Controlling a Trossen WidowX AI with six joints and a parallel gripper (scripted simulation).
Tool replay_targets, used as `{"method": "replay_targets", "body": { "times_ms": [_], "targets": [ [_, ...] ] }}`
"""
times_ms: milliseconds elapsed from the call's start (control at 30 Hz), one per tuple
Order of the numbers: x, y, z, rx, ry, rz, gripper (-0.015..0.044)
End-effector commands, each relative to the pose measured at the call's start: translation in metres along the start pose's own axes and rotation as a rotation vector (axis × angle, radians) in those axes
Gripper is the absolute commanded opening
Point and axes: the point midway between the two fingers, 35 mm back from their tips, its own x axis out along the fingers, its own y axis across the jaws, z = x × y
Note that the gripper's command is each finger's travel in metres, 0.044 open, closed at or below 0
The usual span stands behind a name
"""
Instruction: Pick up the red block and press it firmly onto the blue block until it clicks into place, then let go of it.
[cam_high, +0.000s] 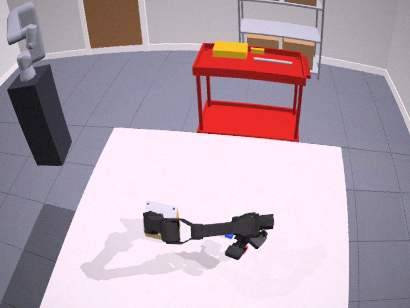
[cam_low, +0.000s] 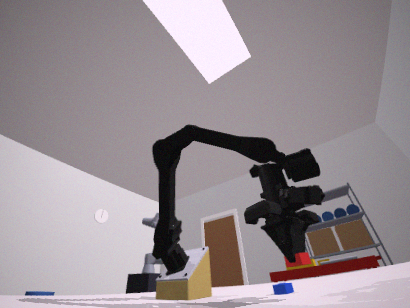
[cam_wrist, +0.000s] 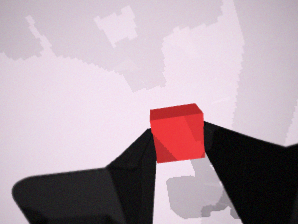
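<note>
On the white table (cam_high: 165, 165) (cam_low: 250, 296) (cam_wrist: 60, 95), with a red cart (cam_high: 250, 75) (cam_low: 325, 268) standing beyond it, the blue block (cam_high: 229, 235) (cam_low: 283, 288) sits by itself, while the red block (cam_low: 299, 259) (cam_wrist: 178, 136) is up off the surface, pinched in the gripper (cam_high: 246, 248) (cam_low: 295, 257) (cam_wrist: 175, 130). The grasp looks made and the lift in hand, with the joining yet to do. Next the arm should bring the red block over the blue one, square the two up, then press straight down before letting go.
</note>
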Motion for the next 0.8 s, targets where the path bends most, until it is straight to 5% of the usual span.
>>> {"method": "replay_targets", "body": {
  "times_ms": [0, 400, 767],
  "targets": [
    [-0.016, -0.001, -0.001, 0.004, 0.003, 0.006, 0.0],
    [-0.069, -0.007, -0.007, 0.004, 0.003, 0.003, 0.0],
    [-0.053, 0.022, -0.031, -0.02, 0.004, 0.006, 0.0]
  ]
}}
